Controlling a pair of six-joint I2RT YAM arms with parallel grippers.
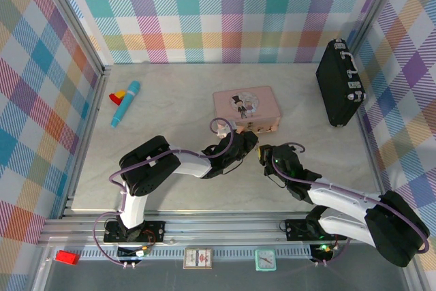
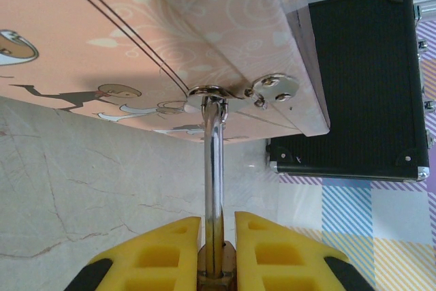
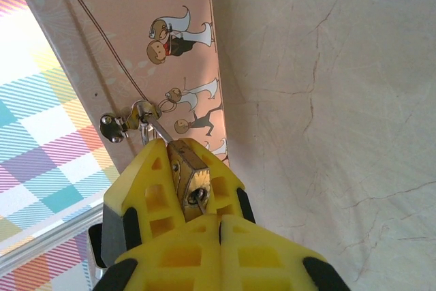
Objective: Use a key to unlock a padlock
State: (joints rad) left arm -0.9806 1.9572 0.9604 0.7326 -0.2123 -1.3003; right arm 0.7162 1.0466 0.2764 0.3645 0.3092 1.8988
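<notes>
The brass padlock (image 3: 185, 168) hangs by its silvery shackle (image 2: 215, 161) from the hasp (image 2: 212, 92) on the front of the pink tin (image 1: 246, 107). My left gripper (image 2: 218, 224) is shut on the padlock body (image 2: 216, 264), its yellow fingers (image 3: 146, 189) on either side. My right gripper (image 3: 219, 217) sits just below the lock's keyhole end, shut on the key (image 3: 200, 202). The key's thin blade runs from between the fingertips into the keyhole. In the top view the left gripper (image 1: 246, 142) and the right gripper (image 1: 267, 155) meet in front of the tin.
A black case (image 1: 338, 83) with silver latches stands at the back right, against the wall. A blue pen-like toy (image 1: 125, 103) and a red and yellow piece (image 1: 117, 95) lie at the back left. Checked walls close off three sides.
</notes>
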